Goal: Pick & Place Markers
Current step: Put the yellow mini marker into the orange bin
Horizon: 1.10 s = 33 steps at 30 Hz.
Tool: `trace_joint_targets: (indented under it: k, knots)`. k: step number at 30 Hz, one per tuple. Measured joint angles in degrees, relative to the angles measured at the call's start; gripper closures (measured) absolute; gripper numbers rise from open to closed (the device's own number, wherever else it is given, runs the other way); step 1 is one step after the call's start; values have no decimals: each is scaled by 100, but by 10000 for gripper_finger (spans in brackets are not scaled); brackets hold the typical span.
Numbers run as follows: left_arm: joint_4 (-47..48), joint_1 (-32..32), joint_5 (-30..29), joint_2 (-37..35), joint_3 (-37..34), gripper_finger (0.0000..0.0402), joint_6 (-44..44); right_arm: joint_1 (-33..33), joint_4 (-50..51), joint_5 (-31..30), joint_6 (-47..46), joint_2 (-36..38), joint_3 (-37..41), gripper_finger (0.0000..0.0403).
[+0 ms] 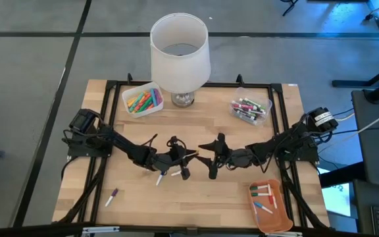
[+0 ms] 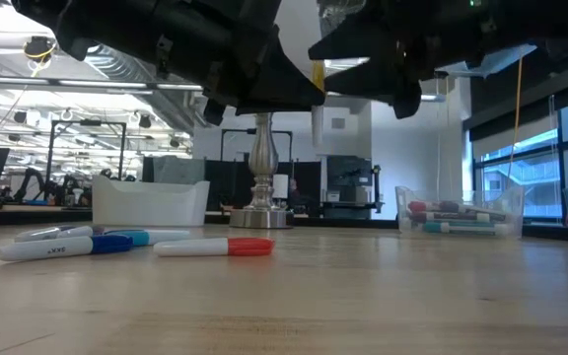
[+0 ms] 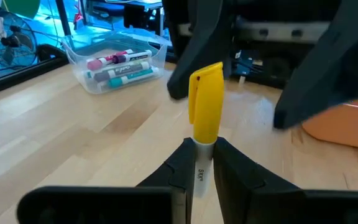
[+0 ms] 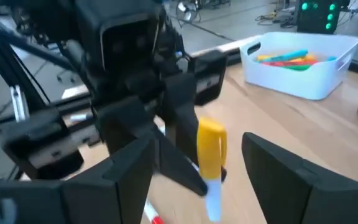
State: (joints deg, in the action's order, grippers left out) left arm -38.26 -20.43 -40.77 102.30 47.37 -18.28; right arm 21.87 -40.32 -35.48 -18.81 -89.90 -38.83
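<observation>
A marker with a yellow cap (image 3: 207, 102) and a white barrel is held above the middle of the table, and my left gripper (image 3: 202, 167) is shut on it. My right gripper (image 4: 197, 146) faces it from the table's right, open. Its fingers stand on either side of the yellow cap (image 4: 211, 149), apart from it. From above, the two grippers (image 1: 179, 158) (image 1: 212, 158) meet tip to tip over the table's middle. Loose markers lie on the wood below: a red-capped one (image 2: 215, 247), a blue one (image 2: 52, 247) and a purple one (image 1: 112, 196). My left gripper pinches the marker's white barrel (image 3: 200, 175) between its two fingers, just behind the cap. The fingers come nearly level from the table's left and lie across the upright marker. The capped end sticks up above the fingertips, lifted clear of the table.
A lamp with a white shade (image 1: 179, 56) stands at the far middle. A white bin of coloured markers (image 1: 142, 99) is at the far left, a clear bin of markers (image 1: 249, 108) at the far right, and an orange tray (image 1: 272, 204) at the near right.
</observation>
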Motion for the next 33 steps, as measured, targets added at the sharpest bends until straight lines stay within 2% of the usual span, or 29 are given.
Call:
trace_joint_targets:
  k: [6, 9, 22, 28, 33]
  knots:
    - [-45, 0, 304, 0, -6, 366, 188, -3, -85, -50, -87, -387, 2, 163]
    - [-100, 0, 341, 0, -4, 365, 241, 2, -150, -179, -79, -539, 2, 177]
    - [-33, -7, 161, -2, -13, 364, 310, -7, -94, -288, 21, -571, 28, 348]
    - [-28, -7, 122, -2, -13, 364, 308, -11, -69, -233, 58, -571, 28, 397]
    - [-35, -8, 104, -2, -13, 357, 308, -13, -71, -224, 131, -570, 28, 400]
